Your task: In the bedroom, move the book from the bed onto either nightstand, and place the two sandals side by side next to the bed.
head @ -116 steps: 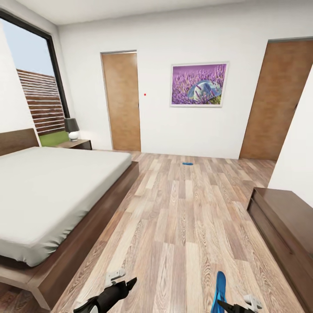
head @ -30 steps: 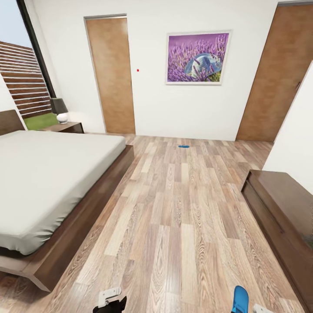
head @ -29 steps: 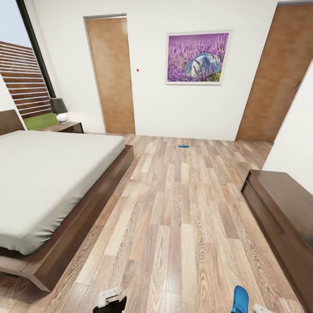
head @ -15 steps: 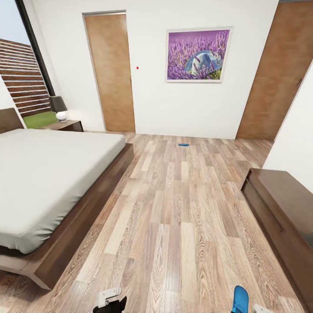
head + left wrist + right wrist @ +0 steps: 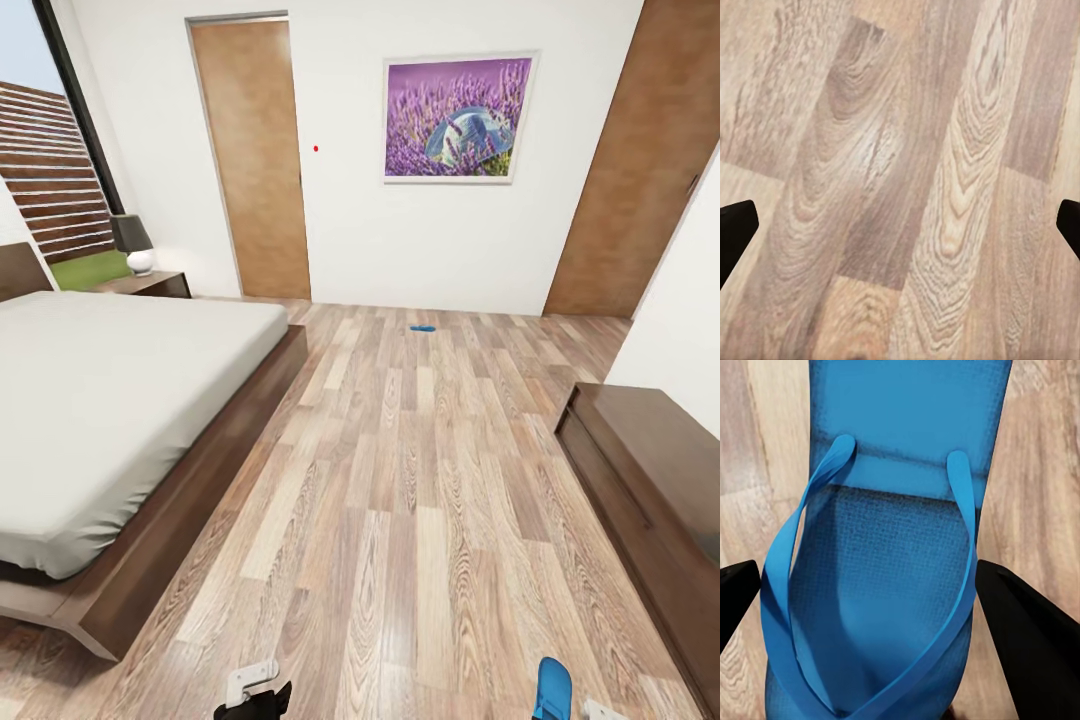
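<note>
one sandal (image 5: 889, 577) is held in the right gripper (image 5: 870, 600): in the right wrist view the black jaws sit on either side of the sole, clenched on it, with floor boards behind. its tip (image 5: 552, 688) is seen at the lower edge of the head view, just beside a white part of the right arm. the second sandal (image 5: 422, 328) lies flat on the wood floor (image 5: 420, 500) at the far end of the room, near the wall with the purple picture (image 5: 458, 118), well apart from the bed (image 5: 110, 400).

the left gripper (image 5: 900, 232) is released; its jaws are spread wide with bare floor between them.

progress, as judged: one sandal is picked up, neither is placed next to the bed yet. the book is not made out on the visible part of the mattress, and the nightstand (image 5: 150, 284) carries a lamp (image 5: 132, 243); whether the book step is done cannot be told.

appearance: the held sandal is bright blue, flat, with a textured footbed and two thin straps meeting in a v. it is likely light and flexible. the far one is too small for detail.
</note>
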Tool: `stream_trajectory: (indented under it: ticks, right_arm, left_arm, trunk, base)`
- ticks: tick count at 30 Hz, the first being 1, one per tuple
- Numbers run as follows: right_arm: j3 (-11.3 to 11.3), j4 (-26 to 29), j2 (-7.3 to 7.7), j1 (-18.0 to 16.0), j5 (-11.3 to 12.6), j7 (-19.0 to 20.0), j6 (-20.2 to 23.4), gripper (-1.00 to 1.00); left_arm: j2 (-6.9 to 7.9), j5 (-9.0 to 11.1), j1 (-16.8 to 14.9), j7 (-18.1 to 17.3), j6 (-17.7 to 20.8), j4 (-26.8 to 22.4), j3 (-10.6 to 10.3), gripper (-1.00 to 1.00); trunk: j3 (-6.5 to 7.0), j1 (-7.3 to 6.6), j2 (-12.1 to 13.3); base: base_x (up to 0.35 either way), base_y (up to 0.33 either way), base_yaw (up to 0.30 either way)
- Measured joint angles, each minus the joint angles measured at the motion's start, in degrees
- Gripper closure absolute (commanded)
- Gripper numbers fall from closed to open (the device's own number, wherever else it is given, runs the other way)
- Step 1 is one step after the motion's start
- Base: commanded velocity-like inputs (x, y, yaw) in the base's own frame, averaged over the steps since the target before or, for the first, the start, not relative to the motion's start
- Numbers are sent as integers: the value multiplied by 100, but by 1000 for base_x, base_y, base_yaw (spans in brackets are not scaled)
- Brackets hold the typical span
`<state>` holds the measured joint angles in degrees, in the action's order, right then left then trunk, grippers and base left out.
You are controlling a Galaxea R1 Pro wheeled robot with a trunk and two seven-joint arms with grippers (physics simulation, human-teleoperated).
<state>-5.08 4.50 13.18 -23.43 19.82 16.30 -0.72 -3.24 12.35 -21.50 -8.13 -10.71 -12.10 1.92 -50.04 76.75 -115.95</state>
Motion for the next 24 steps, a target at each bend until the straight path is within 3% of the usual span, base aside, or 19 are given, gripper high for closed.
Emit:
stream_trajectory:
  ticks: [6, 24]
  right_arm:
    - [0, 3, 0, 1, 1, 0, 0, 100]
    - [2, 7, 1, 1, 0, 0, 0, 100]
  left_arm:
    - [0, -1, -1, 0, 0, 1, 0, -100]
    - [0, -2, -1, 0, 0, 1, 0, -100]
  trunk:
    - [0, 0, 0]
    - [40, 0, 0]
  base:
    - [0, 0, -97]
    - [0, 0, -286]
